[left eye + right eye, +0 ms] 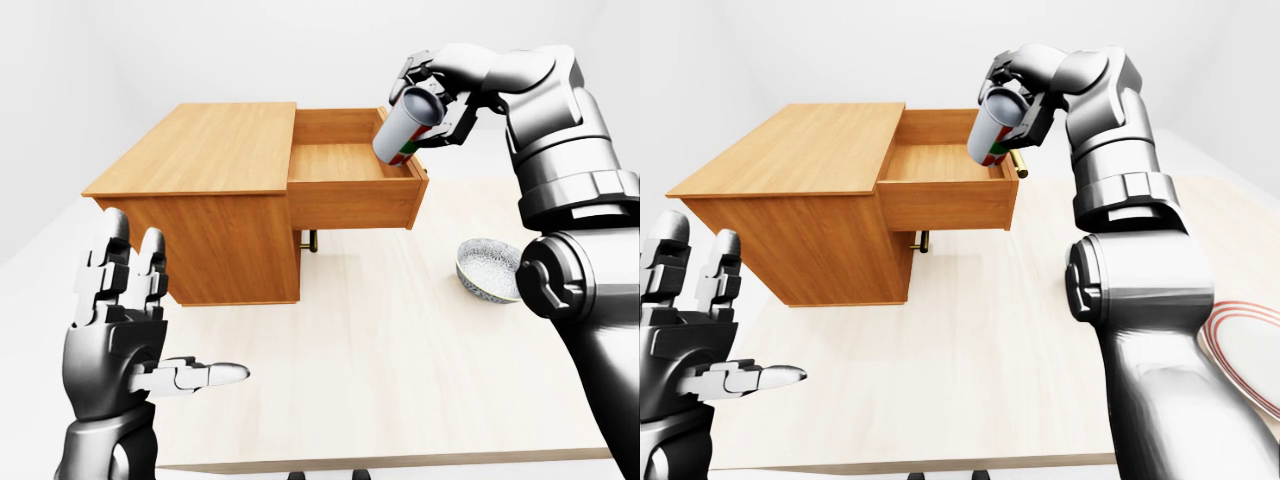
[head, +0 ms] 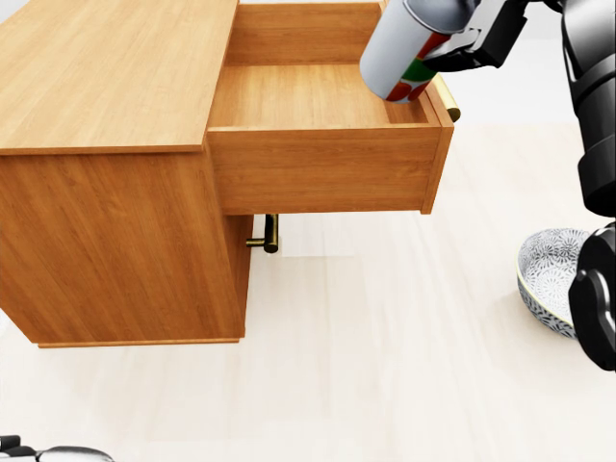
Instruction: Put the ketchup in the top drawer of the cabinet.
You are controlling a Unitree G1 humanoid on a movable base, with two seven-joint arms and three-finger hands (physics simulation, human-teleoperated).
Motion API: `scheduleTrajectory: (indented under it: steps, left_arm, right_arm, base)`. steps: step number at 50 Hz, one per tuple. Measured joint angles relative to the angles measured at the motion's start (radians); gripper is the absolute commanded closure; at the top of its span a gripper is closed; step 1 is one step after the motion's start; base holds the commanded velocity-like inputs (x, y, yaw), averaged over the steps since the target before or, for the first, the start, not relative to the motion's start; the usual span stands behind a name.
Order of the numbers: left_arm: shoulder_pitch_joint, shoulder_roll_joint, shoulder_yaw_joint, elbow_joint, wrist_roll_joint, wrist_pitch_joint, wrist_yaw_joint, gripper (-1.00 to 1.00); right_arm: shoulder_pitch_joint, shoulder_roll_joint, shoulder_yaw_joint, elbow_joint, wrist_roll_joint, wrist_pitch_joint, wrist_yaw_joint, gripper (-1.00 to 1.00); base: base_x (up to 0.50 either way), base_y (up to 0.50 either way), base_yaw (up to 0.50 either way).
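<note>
Left hand (image 1: 125,330) nearest, at the bottom left of the left-eye view: raised, palm showing, fingers close together and pointing up, thumb pointing right. Holding nothing, hanging just off the table's near left corner.

Table (image 1: 400,380) is pale wood. Patterned bowl (image 1: 488,269) sits near its right edge, well apart from the cabinet. In the right-eye view a red-rimmed plate (image 1: 1248,350) shows at the far right; it's partly cut off, so I can't tell how close to the edge it sits.

Cabinet (image 2: 106,106) stands on the table's far left part. Top drawer (image 2: 322,168) is pulled fully out toward the right of the head view, its inside bare wood. Brass handle (image 2: 445,96) runs along the drawer's right-hand front. A second brass handle (image 2: 269,234) shows under the open drawer, on the lower drawer front.

Right hand (image 1: 432,92) is farthest, reaching in from the top right, fingers closed round the ketchup bottle (image 2: 409,46). Bottle is tilted, top leaning up and right, bottom end down and left. It hangs over the drawer's right end, just inside the handle front, above the drawer floor. Whether the bottom end is already below the rim I can't quite tell from these views; it looks about level with it.
</note>
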State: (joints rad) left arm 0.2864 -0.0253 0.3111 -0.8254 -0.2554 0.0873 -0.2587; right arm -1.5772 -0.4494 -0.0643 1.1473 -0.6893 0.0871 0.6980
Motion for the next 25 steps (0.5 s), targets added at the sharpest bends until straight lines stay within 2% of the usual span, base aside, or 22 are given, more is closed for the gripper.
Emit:
scheduleTrajectory:
  steps: [14,25]
  left_arm:
    - [0.001,-0.002,0.008,-0.008,-0.006,0.0,-0.003,-1.0]
    - [0.0,-0.003,0.01,-0.011,-0.008,0.0,-0.004,-1.0]
  right_arm:
    - [0.008,0.013,-0.013,-0.01,-0.011,0.0,0.0,1.0]
    - [0.041,0.035,0.009,-0.007,0.007,0.0,0.0,1.0]
  base:
    - [0.0,0.0,0.0]
    - [0.0,0.0,0.0]
